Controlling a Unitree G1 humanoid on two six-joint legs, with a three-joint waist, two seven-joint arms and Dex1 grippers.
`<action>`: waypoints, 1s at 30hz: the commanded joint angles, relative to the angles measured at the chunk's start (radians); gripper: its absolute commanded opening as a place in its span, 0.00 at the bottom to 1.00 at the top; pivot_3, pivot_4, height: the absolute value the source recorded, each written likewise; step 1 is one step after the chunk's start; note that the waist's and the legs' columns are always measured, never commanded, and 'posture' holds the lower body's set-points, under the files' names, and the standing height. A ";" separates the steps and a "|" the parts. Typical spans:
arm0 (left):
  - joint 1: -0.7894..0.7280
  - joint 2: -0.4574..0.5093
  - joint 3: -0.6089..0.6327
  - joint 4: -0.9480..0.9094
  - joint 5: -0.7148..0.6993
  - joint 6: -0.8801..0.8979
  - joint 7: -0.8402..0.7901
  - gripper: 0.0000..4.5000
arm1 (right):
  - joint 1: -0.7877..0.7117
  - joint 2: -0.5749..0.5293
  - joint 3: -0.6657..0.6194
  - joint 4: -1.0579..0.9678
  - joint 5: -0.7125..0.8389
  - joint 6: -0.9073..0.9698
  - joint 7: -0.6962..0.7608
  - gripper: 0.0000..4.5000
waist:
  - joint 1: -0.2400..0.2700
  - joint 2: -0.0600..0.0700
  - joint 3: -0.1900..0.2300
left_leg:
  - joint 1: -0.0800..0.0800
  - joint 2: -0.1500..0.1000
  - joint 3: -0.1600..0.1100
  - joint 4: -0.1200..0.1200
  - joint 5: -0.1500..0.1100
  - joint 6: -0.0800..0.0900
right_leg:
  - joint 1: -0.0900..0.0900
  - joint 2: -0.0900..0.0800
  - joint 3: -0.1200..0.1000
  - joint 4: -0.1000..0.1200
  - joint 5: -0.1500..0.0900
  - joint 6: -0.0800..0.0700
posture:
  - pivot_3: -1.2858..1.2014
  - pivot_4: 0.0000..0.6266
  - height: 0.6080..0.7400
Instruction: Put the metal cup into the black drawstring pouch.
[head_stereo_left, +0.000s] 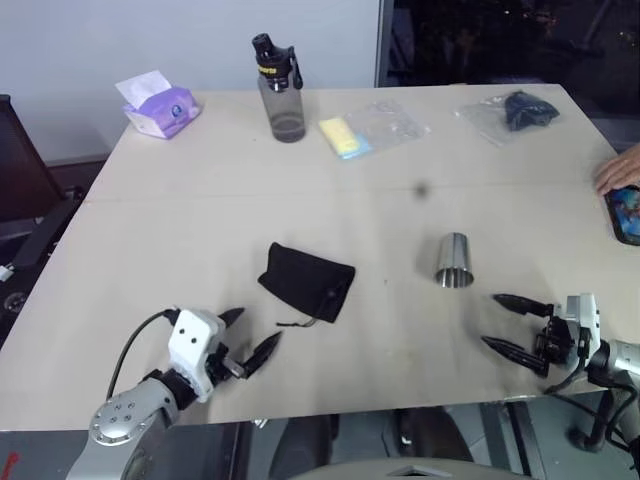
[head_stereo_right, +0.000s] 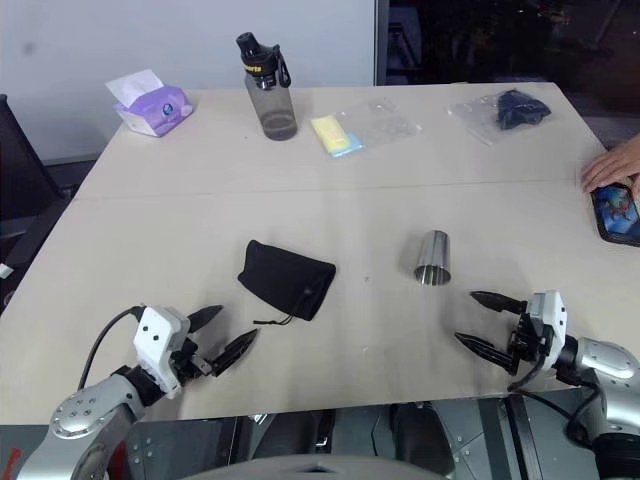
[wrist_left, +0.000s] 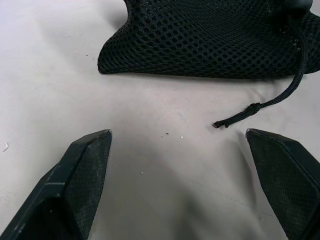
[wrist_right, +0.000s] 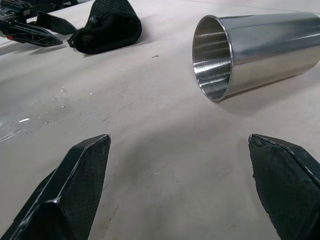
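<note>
The shiny steel cup (head_stereo_left: 455, 261) lies on its side on the pale counter (head_stereo_left: 200, 230) — right of the wrinkled black mesh drawstring pouch (head_stereo_left: 305, 280); left tool (head_stereo_left: 250, 338) and right tool (head_stereo_left: 508, 324) both gape, empty.

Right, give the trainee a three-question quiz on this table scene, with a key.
1. True or false: the metal cup stands upright on the table.
2. Which gripper is nearer the black drawstring pouch: A) left gripper B) right gripper?
3. What item stands at the far side of the table beside the yellow item in a clear bag?

Key:
1. False: it lies on its side, open mouth toward the robot.
2. A. Both grippers are open and hold nothing; the pouch's cord ends just ahead of the left one.
3. A grey translucent bottle with a black cap.
</note>
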 joint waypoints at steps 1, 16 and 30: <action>0.022 0.016 0.022 -0.026 -0.012 -0.006 -0.022 0.99 | -0.004 0.001 -0.019 -0.032 0.032 -0.002 0.012 0.99 | 0.000 0.000 0.000 | 0.000 0.000 0.000 0.000 0.000 0.000 | 0.000 0.000 0.000 0.000 0.000 0.000 | 0.52 0.24 1.00; 0.047 0.034 0.023 -0.079 -0.079 0.034 -0.059 0.99 | -0.001 0.008 -0.016 -0.075 0.057 0.021 0.006 0.99 | 0.000 0.000 0.000 | -0.001 0.000 0.000 0.000 0.000 0.000 | -0.001 0.000 0.000 0.000 0.000 0.000 | 0.52 0.24 1.00; -0.205 0.048 -0.224 -0.237 -0.078 0.318 0.054 0.99 | 0.032 -0.009 -0.003 -0.166 0.070 0.076 0.017 0.99 | 0.001 0.000 0.001 | -0.001 0.000 0.000 0.001 0.000 0.000 | 0.000 0.001 -0.001 0.000 0.000 0.000 | 0.52 0.24 1.00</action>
